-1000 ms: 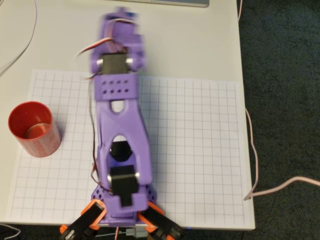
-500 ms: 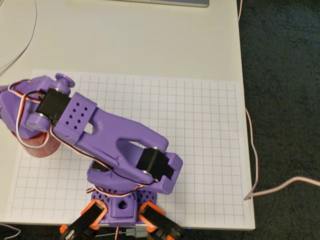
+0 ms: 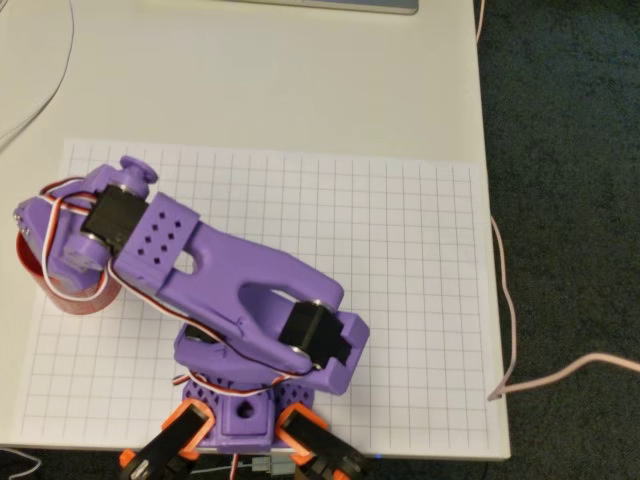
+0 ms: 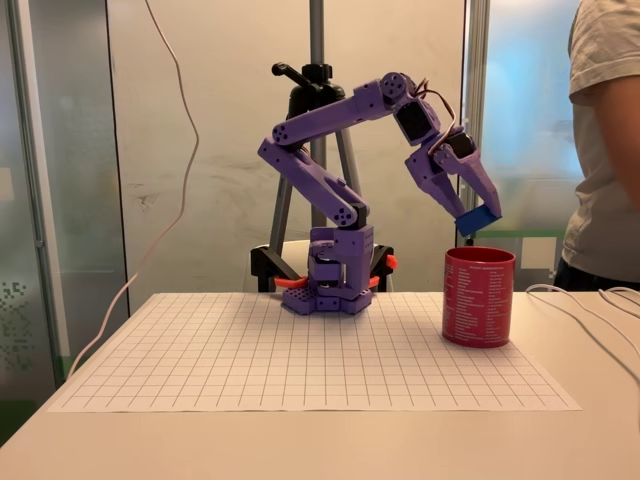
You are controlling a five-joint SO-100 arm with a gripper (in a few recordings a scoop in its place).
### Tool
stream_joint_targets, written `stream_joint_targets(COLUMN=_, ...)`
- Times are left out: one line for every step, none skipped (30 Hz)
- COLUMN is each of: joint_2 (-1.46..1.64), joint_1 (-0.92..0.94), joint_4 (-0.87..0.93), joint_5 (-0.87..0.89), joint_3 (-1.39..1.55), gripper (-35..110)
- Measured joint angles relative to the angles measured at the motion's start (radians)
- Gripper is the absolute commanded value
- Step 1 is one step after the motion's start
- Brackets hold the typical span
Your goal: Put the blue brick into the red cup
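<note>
In the fixed view my purple gripper [image 4: 474, 224] hangs pointing down, shut on the blue brick [image 4: 482, 217], which it holds at a tilt just above the rim of the red cup [image 4: 479, 297]. The cup stands upright on the right side of the grid sheet [image 4: 300, 355]. From overhead, the arm's wrist [image 3: 100, 225] reaches left over the cup [image 3: 62, 291] and covers most of it, so just a red arc of its wall shows. The fingers and the brick are hidden under the wrist there.
The arm's base [image 3: 245, 415] sits at the sheet's near edge in the overhead view. A person [image 4: 605, 140] stands at the right behind the table, and a tripod [image 4: 318, 120] stands behind the arm. Thin cables [image 4: 590, 300] lie on the table right of the cup.
A second ago the arm pointed straight up the sheet; it has swung left over the red cup. In the last half second the wrist shifted slightly right.
</note>
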Motion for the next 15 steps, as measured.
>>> stream_joint_targets(joint_2=0.0, joint_1=-0.002, joint_4=-0.002, joint_5=-0.002, joint_3=0.0, gripper=30)
stream_joint_targets(joint_2=-0.002, joint_1=-0.003, joint_4=0.002, joint_5=-0.008, joint_3=0.0, gripper=36)
stream_joint_targets(joint_2=-0.002, joint_1=-0.002, joint_4=0.002, joint_5=-0.012, joint_3=0.0, gripper=38)
stream_joint_targets(joint_2=0.0, joint_1=-0.002, joint_4=0.0, joint_5=-0.023, joint_3=0.005, gripper=38)
stream_joint_targets(joint_2=0.006, joint_1=-0.002, joint_4=-0.003, joint_5=-0.037, joint_3=0.014, gripper=41)
stream_joint_targets(joint_2=0.012, joint_1=0.005, joint_4=-0.006, joint_5=-0.049, joint_3=0.021, gripper=43)
stream_joint_targets(joint_2=0.017, joint_1=0.009, joint_4=-0.006, joint_5=-0.055, joint_3=0.028, gripper=44)
stream_joint_targets(joint_2=0.02, joint_1=0.018, joint_4=-0.006, joint_5=-0.06, joint_3=0.031, gripper=45)
stream_joint_targets(joint_2=0.029, joint_1=0.029, joint_4=-0.005, joint_5=-0.063, joint_3=0.037, gripper=45)
stream_joint_targets(joint_2=0.035, joint_1=0.037, joint_4=-0.002, joint_5=-0.071, joint_3=0.044, gripper=45)
stream_joint_targets(joint_2=0.037, joint_1=0.035, joint_4=-0.002, joint_5=-0.075, joint_3=0.048, gripper=45)
stream_joint_targets(joint_2=0.038, joint_1=0.037, joint_4=-0.002, joint_5=-0.08, joint_3=0.048, gripper=45)
stream_joint_targets(joint_2=0.038, joint_1=0.034, joint_4=-0.002, joint_5=-0.08, joint_3=0.048, gripper=45)
stream_joint_targets(joint_2=0.038, joint_1=0.034, joint_4=-0.002, joint_5=-0.08, joint_3=0.048, gripper=45)
stream_joint_targets(joint_2=0.038, joint_1=0.034, joint_4=-0.003, joint_5=-0.081, joint_3=0.048, gripper=43)
